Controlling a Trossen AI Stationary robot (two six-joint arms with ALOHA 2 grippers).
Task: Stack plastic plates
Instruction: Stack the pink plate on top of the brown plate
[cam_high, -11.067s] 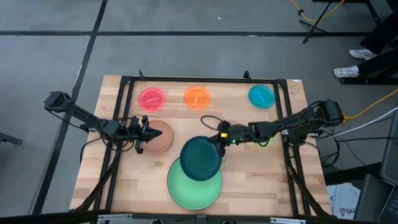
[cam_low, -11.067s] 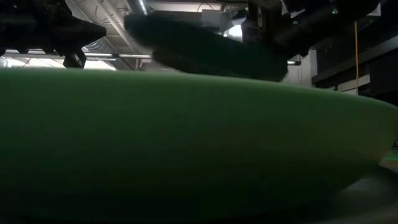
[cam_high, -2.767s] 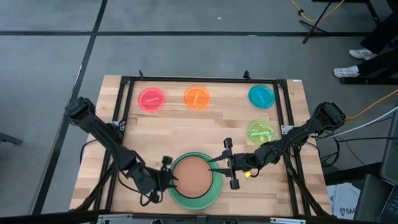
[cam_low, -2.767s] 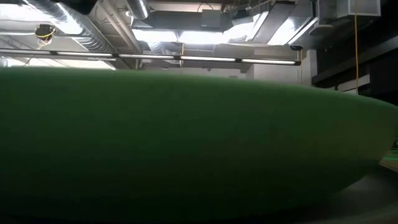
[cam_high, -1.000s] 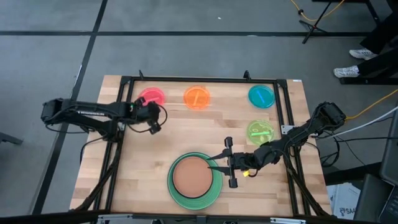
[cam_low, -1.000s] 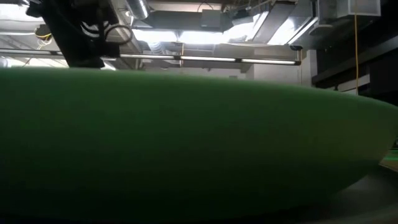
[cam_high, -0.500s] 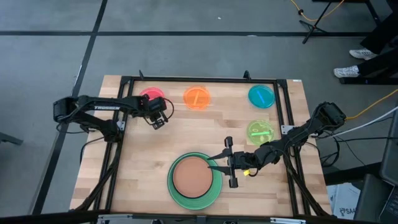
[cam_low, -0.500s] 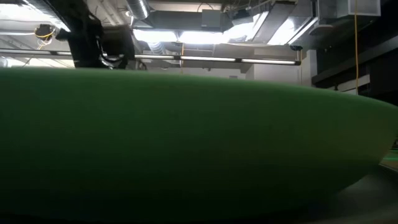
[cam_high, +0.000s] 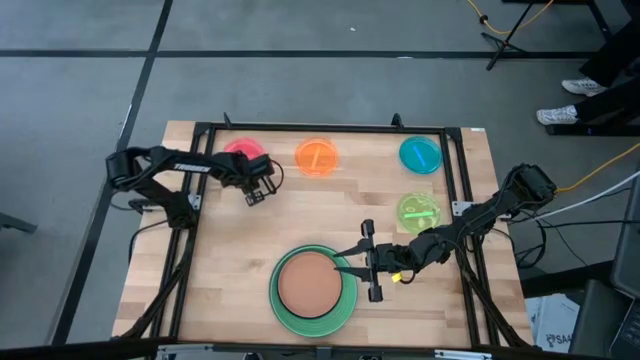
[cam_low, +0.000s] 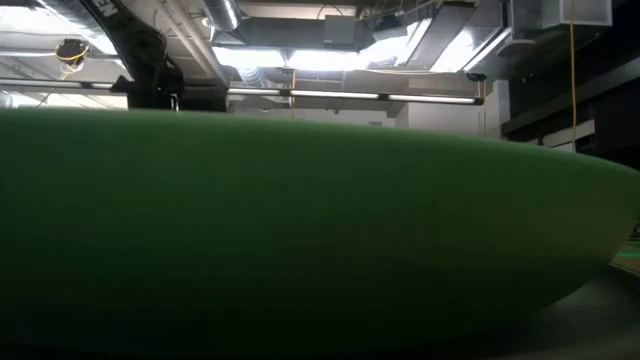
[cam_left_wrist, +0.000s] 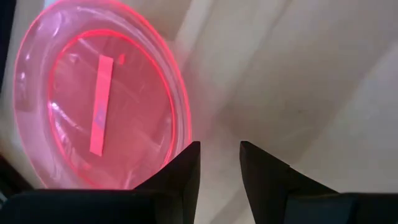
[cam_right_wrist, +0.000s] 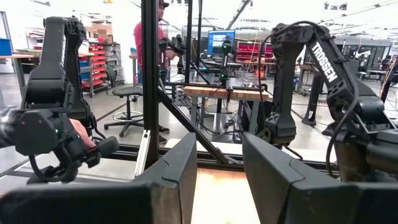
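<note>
A brown plate (cam_high: 307, 284) lies in a large light green plate (cam_high: 343, 312) near the table's front edge. The green plate fills the low view (cam_low: 300, 230). A dark teal plate's rim shows under the brown plate. Small pink (cam_high: 243, 149), orange (cam_high: 317, 157) and blue (cam_high: 420, 154) plates lie along the far edge, and a lime one (cam_high: 418, 211) lies at the right. My left gripper (cam_high: 258, 190) hovers at the pink plate's near right rim (cam_left_wrist: 180, 134), its fingers a little apart (cam_left_wrist: 219, 149). My right gripper (cam_high: 345, 267) waits open and empty (cam_right_wrist: 219, 140) beside the green plate's right rim.
A black frame (cam_high: 320, 128) runs around the table's far and side edges. Bare wood lies between the far row of plates and the stack. A person (cam_right_wrist: 149, 43) stands in the room beyond the table.
My left gripper has gone down to the near right rim of the pink plate, and its arm now covers more of that plate. The dark teal and brown plates have gone into the green plate.
</note>
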